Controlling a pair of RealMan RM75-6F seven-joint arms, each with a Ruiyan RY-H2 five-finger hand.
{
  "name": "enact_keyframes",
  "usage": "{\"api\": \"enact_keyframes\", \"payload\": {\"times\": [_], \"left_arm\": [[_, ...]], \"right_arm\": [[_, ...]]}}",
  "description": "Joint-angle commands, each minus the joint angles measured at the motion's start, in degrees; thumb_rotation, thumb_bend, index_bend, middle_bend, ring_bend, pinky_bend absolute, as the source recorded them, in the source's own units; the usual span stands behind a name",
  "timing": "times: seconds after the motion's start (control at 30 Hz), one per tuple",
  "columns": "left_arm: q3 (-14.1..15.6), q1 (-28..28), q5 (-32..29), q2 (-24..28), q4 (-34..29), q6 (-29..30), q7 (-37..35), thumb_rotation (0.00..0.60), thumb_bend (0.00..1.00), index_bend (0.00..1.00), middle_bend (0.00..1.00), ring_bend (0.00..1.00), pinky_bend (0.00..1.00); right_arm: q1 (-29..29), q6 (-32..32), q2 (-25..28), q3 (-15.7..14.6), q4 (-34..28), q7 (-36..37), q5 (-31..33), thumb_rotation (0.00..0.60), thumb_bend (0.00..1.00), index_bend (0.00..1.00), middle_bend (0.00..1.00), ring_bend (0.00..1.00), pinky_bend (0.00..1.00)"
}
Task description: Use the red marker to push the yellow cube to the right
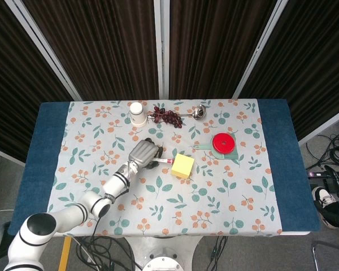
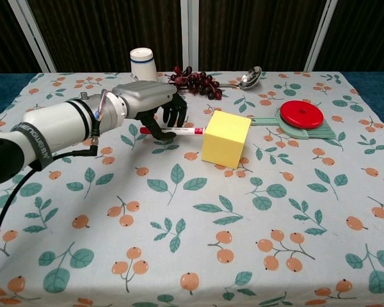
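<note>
Pinching the red marker (image 2: pixel 177 130) in curled fingers, left hand (image 2: pixel 151 102) just left of frame centre in the chest view, marker level with its red tip touching the left face of the yellow cube (image 2: pixel 226 139). Sitting slightly turned on the floral tablecloth (image 2: pixel 243 243) near the middle, with the red disc (image 2: pixel 301 115) to the upper right and the paper cup (image 2: pixel 142 64) and grapes (image 2: pixel 195 80) along the top. Right hand out of sight in the chest view, at the far right edge of the head view.

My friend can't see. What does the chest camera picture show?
The robot's left hand holds a red marker with its tip against a yellow cube, which sits turned at an angle on a flowery tablecloth. Behind are a paper cup, grapes, a spoon and a red disc.
</note>
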Motion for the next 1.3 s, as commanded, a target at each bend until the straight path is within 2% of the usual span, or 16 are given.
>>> {"api": "enact_keyframes", "payload": {"times": [0.03, 0.47, 0.67, 0.83, 1.0, 1.2, 1.3], "left_arm": [[-0.8, -1.06, -1.16, -0.74, -1.63, -0.63, 2.13, 0.6, 0.43, 0.63, 0.69, 0.45, 0.27], [-2.35, -2.7, -6.28, -1.05, -9.0, -1.4, 11.08, 0.6, 0.43, 0.63, 0.69, 0.46, 0.27], [-2.25, 0.22, -7.08, 2.86, -11.58, 2.54, 11.77, 0.6, 0.43, 0.63, 0.69, 0.45, 0.27], [0.7, 6.08, -6.22, 9.26, -15.22, 7.26, 10.79, 0.6, 0.43, 0.63, 0.69, 0.45, 0.27], [5.27, 12.5, -4.51, 14.81, -17.46, 11.35, 8.88, 0.6, 0.43, 0.63, 0.69, 0.45, 0.27], [10.33, 17.85, -1.56, 17.85, -17.64, 14.06, 6.38, 0.6, 0.43, 0.62, 0.67, 0.45, 0.27], [11.14, 18.91, -1.62, 18.07, -17.83, 13.53, 6.23, 0.6, 0.42, 0.59, 0.65, 0.45, 0.27]], "right_arm": [[-0.07, 0.0, 0.02, -0.06, 0.16, 0.17, 0.0, 0.6, 0.12, 0.08, 0.21, 0.03, 0.12], [-0.37, 0.52, -0.14, -0.23, 0.77, 0.97, -0.42, 0.6, 0.12, 0.08, 0.21, 0.03, 0.12], [-0.32, 0.63, -0.02, -0.2, 0.86, 1.23, -0.66, 0.6, 0.12, 0.08, 0.21, 0.03, 0.12], [-0.02, 0.62, -0.24, -0.2, 1.04, 1.54, -1.21, 0.6, 0.12, 0.08, 0.21, 0.03, 0.12], [0.46, 0.39, -0.64, -0.19, 1.08, 1.55, -1.77, 0.6, 0.12, 0.08, 0.21, 0.03, 0.12], [1.05, -0.1, -0.94, -0.18, 0.72, 1.06, -2.12, 0.6, 0.12, 0.07, 0.21, 0.03, 0.12], [1.4, -0.34, -0.91, -0.12, 0.25, 0.58, -2.3, 0.6, 0.12, 0.08, 0.21, 0.03, 0.12]]}}
